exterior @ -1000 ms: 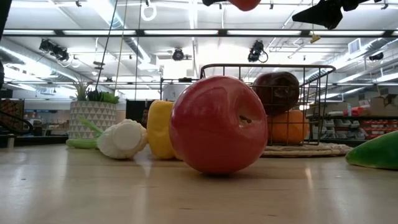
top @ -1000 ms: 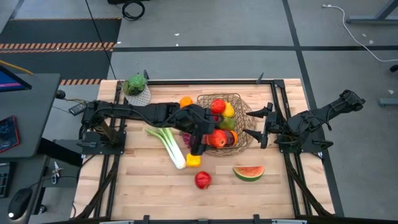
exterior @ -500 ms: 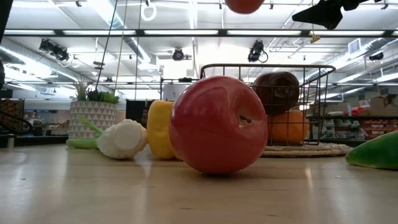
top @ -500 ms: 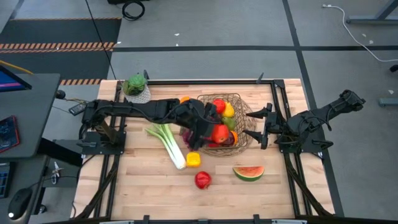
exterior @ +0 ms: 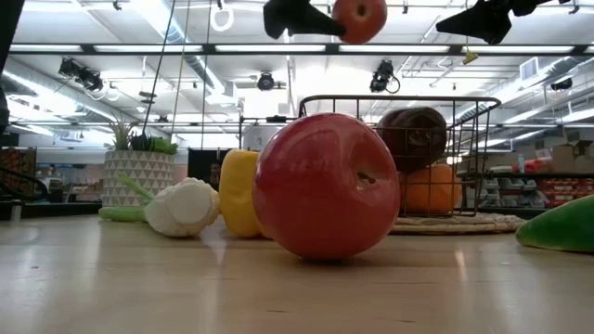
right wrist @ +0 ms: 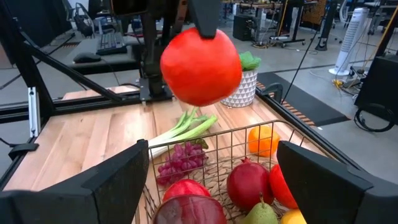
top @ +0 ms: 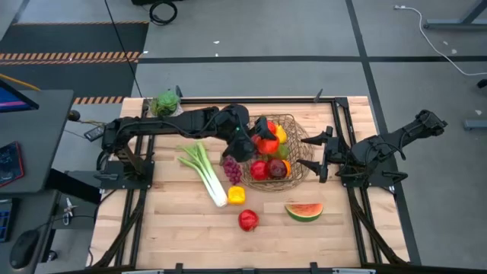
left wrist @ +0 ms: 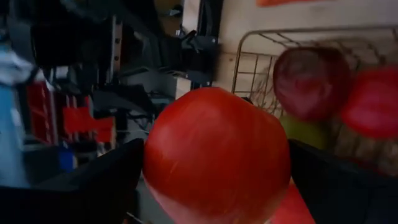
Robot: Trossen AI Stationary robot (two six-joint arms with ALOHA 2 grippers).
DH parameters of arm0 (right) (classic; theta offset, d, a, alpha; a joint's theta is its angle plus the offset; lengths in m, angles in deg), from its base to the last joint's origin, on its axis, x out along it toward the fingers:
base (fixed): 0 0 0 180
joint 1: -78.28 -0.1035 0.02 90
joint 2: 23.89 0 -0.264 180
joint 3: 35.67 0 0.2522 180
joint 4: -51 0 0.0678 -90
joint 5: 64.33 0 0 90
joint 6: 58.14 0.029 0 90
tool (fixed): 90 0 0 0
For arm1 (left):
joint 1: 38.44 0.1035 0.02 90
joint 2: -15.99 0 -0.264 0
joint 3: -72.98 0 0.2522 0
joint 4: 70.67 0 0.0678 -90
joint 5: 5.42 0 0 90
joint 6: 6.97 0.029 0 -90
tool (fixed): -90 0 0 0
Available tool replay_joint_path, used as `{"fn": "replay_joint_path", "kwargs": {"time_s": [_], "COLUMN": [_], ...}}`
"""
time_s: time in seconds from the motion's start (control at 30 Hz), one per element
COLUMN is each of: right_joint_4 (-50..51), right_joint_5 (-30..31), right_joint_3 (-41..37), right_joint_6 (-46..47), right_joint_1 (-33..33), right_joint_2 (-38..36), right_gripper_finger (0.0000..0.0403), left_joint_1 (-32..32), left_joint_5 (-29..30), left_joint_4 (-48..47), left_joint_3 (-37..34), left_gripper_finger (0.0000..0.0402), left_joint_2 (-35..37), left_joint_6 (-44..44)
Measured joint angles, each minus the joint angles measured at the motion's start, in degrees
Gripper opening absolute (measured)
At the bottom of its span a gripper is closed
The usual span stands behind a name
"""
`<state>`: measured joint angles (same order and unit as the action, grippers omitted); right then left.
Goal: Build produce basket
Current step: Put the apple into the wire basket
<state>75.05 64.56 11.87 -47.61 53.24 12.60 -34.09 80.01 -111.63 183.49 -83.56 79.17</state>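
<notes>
One glossy red apple (top: pixel 267 144) clamped in left end effector (top: pixel 257 144) above wire basket (top: pixel 302 161)

Basket and toy food on the bench

The rectangular wire basket (top: pixel 298 164) holds a red apple (top: pixel 259 169), a dark red fruit (top: pixel 278 168), a green pear (top: pixel 280 151) and a yellow pepper (top: pixel 280 135). One more red apple (top: pixel 266 144) hangs in the air over the basket, pinched in the left claw (top: pixel 259 142). Beside the basket lie purple grapes (top: pixel 232 169), a long leek (top: pixel 204 172) and a small yellow piece (top: pixel 237 195). Another red apple (top: pixel 248 220) and a watermelon slice (top: pixel 303 211) lie a bit farther from the basket.
</notes>
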Motion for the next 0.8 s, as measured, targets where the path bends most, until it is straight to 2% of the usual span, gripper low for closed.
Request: {"fn": "replay_joint_path", "kwargs": {"time_s": [0.3, 0.4, 0.57, 0.8], "right_joint_4": [0.0, 0.0, 0.07, 0.09], "right_joint_5": [0.0, 0.0, 0.0, 0.0], "right_joint_3": [-0.01, 0.0, 0.0, 0.0], "right_joint_6": [0.02, 0.03, 0.04, 0.36], "right_joint_1": [0.0, 0.0, 0.0, 0.0], "right_joint_2": [0.0, 0.0, 0.0, 0.0], "right_gripper_finger": [0.0358, 0.0358, 0.0358, 0.0358], "left_joint_1": [-2.01, -2.81, -3.96, -3.31], "left_joint_5": [-0.11, -0.12, -0.08, -0.02], "left_joint_4": [-0.02, -0.04, -0.05, -0.07], "left_joint_3": [0.0, 0.0, 0.0, 0.0], "left_gripper_finger": [0.0389, 0.0389, 0.0389, 0.0389], "left_joint_2": [0.02, 0.02, 0.02, 0.02], "left_joint_6": [27.19, 33.82, 34.12, 25.5]}}
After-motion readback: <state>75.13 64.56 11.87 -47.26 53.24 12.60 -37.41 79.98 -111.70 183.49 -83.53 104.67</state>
